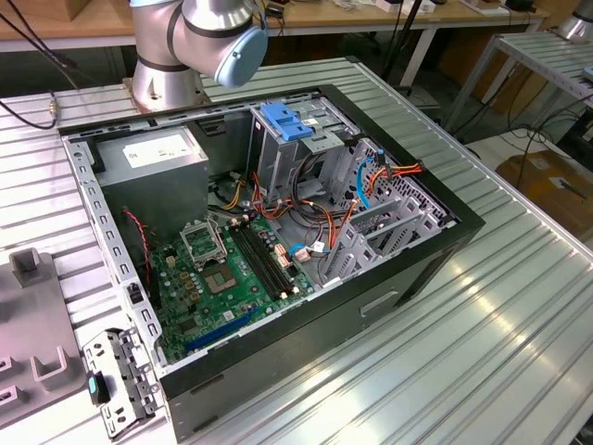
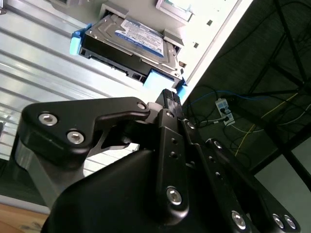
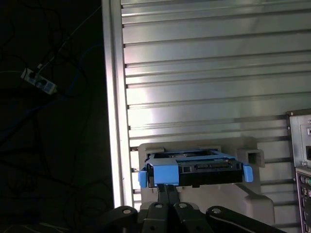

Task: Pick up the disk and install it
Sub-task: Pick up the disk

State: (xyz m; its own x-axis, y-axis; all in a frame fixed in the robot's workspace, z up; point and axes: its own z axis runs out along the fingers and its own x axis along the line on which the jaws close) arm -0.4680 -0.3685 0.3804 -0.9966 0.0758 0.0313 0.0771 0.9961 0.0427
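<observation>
We find the disk (image 3: 194,172) propped in a grey cradle (image 3: 252,158) near the desk (image 3: 204,73) edge, probably to offer its blue-framed side to the pincer (image 3: 167,188), which is closed and empty just beside it.

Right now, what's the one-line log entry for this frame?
disk: on edge in grey holder on slotted table, not lifted | gripper: shut, by its blue bracket, contact unclear | computer case: open, disk not installed

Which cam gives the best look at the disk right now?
Second wrist view: the disk shows its labelled top face, one long side and the blue bracket at both ends. The first wrist view catches the disk edge-on: connector side and bracket ends, label hidden.
</observation>
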